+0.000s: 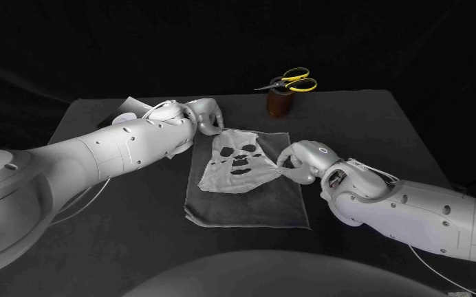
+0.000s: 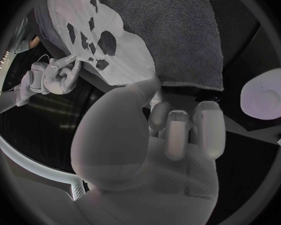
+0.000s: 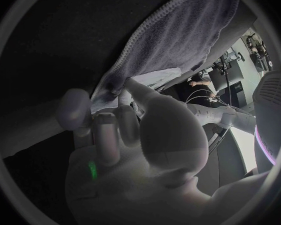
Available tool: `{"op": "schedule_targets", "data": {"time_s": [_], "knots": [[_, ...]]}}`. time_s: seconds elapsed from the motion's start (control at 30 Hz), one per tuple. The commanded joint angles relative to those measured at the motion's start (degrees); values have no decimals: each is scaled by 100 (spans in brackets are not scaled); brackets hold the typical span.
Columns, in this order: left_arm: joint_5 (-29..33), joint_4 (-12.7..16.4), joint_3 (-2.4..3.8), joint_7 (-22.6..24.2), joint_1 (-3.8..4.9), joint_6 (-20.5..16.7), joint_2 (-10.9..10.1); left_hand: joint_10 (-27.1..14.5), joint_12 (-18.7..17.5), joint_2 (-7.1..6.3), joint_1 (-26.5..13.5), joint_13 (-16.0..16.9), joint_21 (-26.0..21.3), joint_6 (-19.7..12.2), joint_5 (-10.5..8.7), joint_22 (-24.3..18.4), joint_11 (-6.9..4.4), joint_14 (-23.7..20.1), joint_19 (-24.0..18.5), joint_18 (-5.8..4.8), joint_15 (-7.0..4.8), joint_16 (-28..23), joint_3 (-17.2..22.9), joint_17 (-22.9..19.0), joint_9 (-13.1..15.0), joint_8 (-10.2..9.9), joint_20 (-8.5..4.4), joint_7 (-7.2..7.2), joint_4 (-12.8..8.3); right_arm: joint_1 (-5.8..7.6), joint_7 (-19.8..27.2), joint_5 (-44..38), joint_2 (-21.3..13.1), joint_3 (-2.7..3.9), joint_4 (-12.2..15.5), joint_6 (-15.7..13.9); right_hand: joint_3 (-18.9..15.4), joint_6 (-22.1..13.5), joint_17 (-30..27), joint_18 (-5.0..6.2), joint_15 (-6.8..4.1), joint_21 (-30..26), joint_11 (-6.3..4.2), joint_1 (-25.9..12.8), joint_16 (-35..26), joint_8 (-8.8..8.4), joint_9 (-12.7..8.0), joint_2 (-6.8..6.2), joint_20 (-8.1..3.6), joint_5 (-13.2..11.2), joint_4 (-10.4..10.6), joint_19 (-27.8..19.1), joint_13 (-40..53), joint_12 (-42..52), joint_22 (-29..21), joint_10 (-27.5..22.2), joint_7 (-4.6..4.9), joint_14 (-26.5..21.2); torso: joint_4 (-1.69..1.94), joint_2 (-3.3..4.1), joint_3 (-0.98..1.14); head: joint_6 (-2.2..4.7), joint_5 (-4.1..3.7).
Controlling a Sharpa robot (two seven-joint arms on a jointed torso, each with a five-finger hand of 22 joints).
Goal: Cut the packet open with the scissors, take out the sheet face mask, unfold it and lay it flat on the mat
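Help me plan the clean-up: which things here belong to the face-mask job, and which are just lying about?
Job: face mask spread on the mat; scissors; left hand by the mask's top corner; right hand pinching its side edge.
Lying about: brown jar holding the scissors; pale scrap behind the left arm, possibly the packet, too hidden to tell.

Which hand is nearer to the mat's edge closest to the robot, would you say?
Right. The right hand holds the mask over the mat, about halfway along its right edge; the left hand holds it at the far edge.
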Motion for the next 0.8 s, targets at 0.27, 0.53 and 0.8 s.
{"op": "schedule_targets", "data": {"time_s": [0.27,0.53,0.8], "knots": [[-24,-62,-39,-220,-50,146,-58,-194,-94,12,-105,-310,4,-12,19,647,19,605,23,-26,-25,20,185,1506,111,25,-20,25,-72,-155,-1,264,-82,-94,9,-250,-439,-921,763,120,203,-707,280,-262,-165,-261,-126,-361,133,-23,232,-304,-155,-665,516,-350,336,409,6,0,10,0,-7],[410,-37,-36,145,-50,-329,-85,-1688,-1069,-107,-262,-2214,-222,-815,16,410,184,527,-169,44,111,-36,311,1333,-46,-414,73,188,-38,-151,1179,1210,-69,-91,27,-884,-891,-1422,273,262,332,-1613,423,-234,-426,-414,-206,-390,316,-12,491,-704,-660,-1235,272,-812,477,198,8,3,9,0,-11],[861,90,-24,543,-50,-733,-163,-2231,-1585,-232,-389,-2879,-493,-969,17,132,266,239,-393,129,193,-247,227,752,-82,-480,164,253,61,-105,1967,2052,-149,-70,154,-1179,-1262,-1314,309,270,351,-1577,438,-233,-398,-335,-210,-242,366,-10,797,-670,-707,-1184,270,-840,489,198,0,1,6,0,-7]]}}
